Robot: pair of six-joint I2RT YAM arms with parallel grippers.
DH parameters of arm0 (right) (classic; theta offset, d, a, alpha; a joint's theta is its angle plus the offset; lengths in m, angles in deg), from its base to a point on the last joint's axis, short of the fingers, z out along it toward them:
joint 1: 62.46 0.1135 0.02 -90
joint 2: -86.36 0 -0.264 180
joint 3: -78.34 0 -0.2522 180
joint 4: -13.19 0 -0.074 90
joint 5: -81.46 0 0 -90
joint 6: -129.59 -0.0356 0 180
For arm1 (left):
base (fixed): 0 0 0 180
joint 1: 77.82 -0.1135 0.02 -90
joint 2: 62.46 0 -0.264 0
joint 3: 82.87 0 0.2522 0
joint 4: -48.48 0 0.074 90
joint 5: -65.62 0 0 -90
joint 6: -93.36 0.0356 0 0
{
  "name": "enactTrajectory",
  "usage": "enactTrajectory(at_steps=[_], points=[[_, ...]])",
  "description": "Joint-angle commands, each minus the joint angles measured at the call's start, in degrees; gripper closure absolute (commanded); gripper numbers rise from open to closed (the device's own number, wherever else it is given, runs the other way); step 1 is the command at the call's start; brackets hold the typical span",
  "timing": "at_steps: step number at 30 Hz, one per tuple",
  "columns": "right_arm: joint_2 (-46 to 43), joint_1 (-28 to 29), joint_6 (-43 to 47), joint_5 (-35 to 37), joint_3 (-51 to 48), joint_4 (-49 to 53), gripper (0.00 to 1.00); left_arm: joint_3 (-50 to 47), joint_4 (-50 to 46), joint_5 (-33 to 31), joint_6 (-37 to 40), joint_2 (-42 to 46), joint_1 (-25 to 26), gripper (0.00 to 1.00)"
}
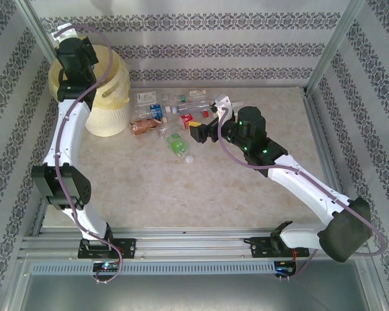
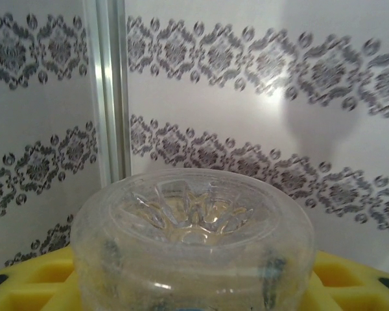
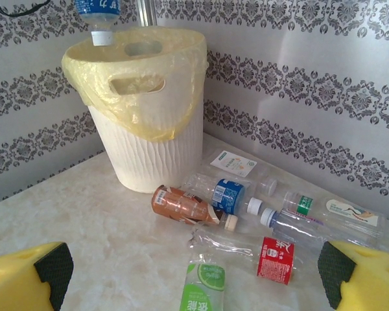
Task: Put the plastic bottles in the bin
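The bin [image 1: 110, 97] is a cream-white ribbed bucket [image 3: 152, 139] with a pale yellow liner, at the table's far left corner. My left gripper [image 1: 76, 57] hangs over its mouth, shut on a clear plastic bottle [image 2: 194, 233] whose base faces the wrist camera. In the right wrist view this blue-labelled bottle [image 3: 97, 14] hangs cap down above the bin's rim. Several plastic bottles lie right of the bin: brown [image 3: 185, 206], blue-labelled [image 3: 230, 194], red-labelled [image 3: 275, 259], green lime-labelled [image 3: 204, 288]. My right gripper [image 1: 207, 120] stands open well above them with nothing between its fingers [image 3: 32, 278].
Patterned walls and aluminium posts [image 1: 327, 48] enclose the table on three sides. More clear bottles [image 1: 181, 98] lie along the back wall. The beige tabletop [image 1: 181, 194] stretches bare in front of the pile, towards the arm bases.
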Motion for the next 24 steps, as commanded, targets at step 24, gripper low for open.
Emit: enactTrajectory(at_steps=[24], points=[[-0.1,0.7,0.6,1.5,0.8,2.9,0.02,-4.3,-7.6,23.5,-0.7,-6.6,-5.9,0.35]])
